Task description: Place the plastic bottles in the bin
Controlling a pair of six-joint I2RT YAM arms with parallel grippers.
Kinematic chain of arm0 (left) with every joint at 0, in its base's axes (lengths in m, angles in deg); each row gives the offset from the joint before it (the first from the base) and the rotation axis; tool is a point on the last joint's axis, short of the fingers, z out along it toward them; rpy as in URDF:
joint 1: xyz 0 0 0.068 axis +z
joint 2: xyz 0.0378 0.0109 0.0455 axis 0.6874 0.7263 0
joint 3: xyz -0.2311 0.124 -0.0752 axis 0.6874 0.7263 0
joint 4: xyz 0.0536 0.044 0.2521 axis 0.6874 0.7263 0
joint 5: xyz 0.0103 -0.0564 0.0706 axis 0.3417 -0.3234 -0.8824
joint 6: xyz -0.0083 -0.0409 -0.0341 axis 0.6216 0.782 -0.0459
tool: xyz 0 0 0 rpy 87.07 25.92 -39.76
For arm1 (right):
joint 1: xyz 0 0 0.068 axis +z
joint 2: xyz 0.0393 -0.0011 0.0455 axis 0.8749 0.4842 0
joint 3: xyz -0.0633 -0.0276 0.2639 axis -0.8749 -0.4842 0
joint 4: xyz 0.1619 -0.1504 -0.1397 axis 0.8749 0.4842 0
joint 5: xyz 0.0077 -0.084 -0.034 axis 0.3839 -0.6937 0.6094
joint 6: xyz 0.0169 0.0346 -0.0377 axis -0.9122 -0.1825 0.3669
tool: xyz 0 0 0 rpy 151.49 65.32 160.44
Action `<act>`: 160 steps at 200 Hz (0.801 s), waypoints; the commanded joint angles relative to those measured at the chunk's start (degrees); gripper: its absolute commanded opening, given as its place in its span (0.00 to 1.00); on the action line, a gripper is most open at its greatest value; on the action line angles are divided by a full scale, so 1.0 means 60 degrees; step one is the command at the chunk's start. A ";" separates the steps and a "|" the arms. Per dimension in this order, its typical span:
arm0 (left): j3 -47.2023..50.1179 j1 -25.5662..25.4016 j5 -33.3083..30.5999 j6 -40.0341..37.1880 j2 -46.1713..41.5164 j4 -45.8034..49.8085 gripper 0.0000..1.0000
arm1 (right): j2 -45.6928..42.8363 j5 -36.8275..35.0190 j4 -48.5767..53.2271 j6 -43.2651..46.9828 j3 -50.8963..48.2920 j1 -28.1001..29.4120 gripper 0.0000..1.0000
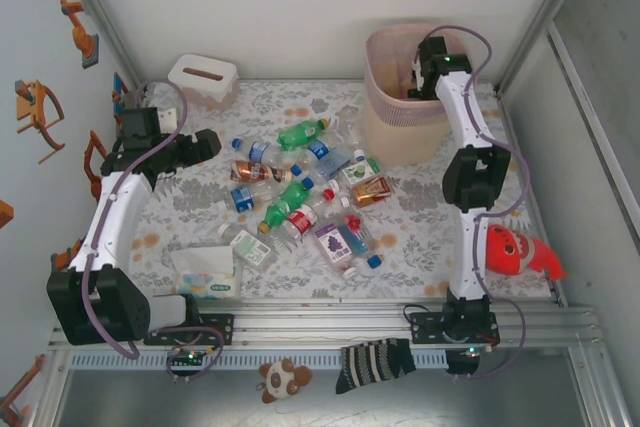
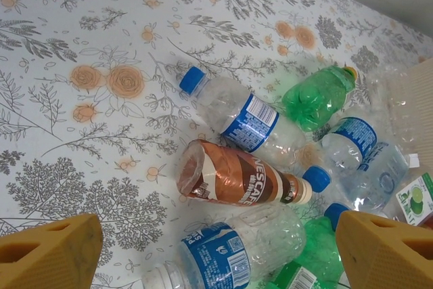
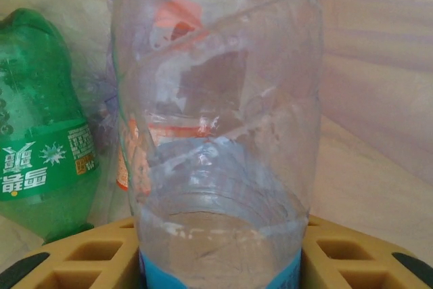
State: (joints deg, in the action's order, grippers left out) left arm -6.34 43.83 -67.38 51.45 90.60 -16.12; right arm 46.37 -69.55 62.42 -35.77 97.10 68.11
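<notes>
One clear bottle (image 3: 216, 99) sits clamped in the right end effector (image 3: 220, 255) inside the bin (image 1: 392, 137); the left end effector (image 2: 216, 252) gapes empty above bottles (image 2: 247, 123).

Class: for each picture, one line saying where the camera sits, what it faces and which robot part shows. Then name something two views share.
Top view: above and behind, looking down at the table; left arm and right arm show.
Left wrist: on the left arm, facing down at loose bottles; its open fingertips sit in the bottom corners.
Right wrist: down inside the bin, facing its pink liner; its fingers flank a clear bottle.
Shared: the brown bottle, top and left wrist views.
</notes>
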 commanded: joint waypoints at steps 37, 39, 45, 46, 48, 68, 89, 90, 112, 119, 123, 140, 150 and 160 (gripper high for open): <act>0.0038 0.0064 0.0372 0.0180 0.0271 -0.0160 0.89 | 0.0440 0.0117 0.0223 0.0050 0.0131 -0.0109 0.62; 0.0035 0.0064 0.0372 0.0180 0.0277 -0.0164 0.89 | 0.0416 0.0131 0.0223 0.0043 0.0137 -0.0102 0.62; 0.0027 0.0064 0.0359 0.0180 0.0281 -0.0171 0.89 | 0.0330 0.0169 0.0223 0.0022 0.0138 -0.0109 0.62; 0.0028 0.0064 0.0358 0.0180 0.0282 -0.0176 0.89 | 0.0315 0.0179 0.0223 0.0014 0.0138 -0.0109 0.62; 0.0022 0.0064 0.0358 0.0180 0.0287 -0.0179 0.89 | 0.0282 0.0194 0.0230 0.0008 0.0139 -0.0109 0.62; 0.0057 0.0093 0.0329 0.0166 0.0263 -0.0217 0.89 | -0.0040 0.0364 0.0220 -0.0038 0.0220 -0.0110 0.64; 0.0028 0.0108 0.0450 0.0195 0.0298 -0.0245 0.89 | -0.0427 0.0429 0.0252 -0.0098 0.0286 -0.0095 0.66; 0.0029 0.0108 0.0455 0.0195 0.0298 -0.0242 0.89 | -0.0452 0.0441 0.0252 -0.0104 0.0285 -0.0095 0.66; 0.0113 0.0108 0.0424 0.0180 0.0255 -0.0324 0.89 | -0.0934 0.0662 0.0216 -0.0210 0.0279 -0.0073 0.67; 0.0135 0.0108 0.0417 0.0180 0.0229 -0.0354 0.89 | -0.1097 0.0701 0.0201 -0.0237 0.0284 -0.0058 0.68; 0.0132 0.0108 0.0429 0.0180 0.0225 -0.0363 0.89 | -0.1181 0.0702 0.0194 -0.0253 0.0281 -0.0051 0.68; 0.0134 0.0114 0.0474 0.0176 0.0210 -0.0385 0.89 | -0.1551 0.0666 0.0179 -0.0301 0.0277 -0.0010 0.68; 0.0135 0.0123 0.0495 0.0177 0.0192 -0.0398 0.89 | -0.1782 0.0658 0.0179 -0.0323 0.0285 0.0015 0.68; 0.0154 0.0123 0.0518 0.0178 0.0188 -0.0414 0.89 | -0.2018 0.0644 0.0168 -0.0338 0.0263 0.0048 0.68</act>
State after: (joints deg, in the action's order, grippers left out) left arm -6.21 44.22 -65.68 52.00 92.09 -17.54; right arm 39.77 -66.27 62.66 -36.67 97.19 67.93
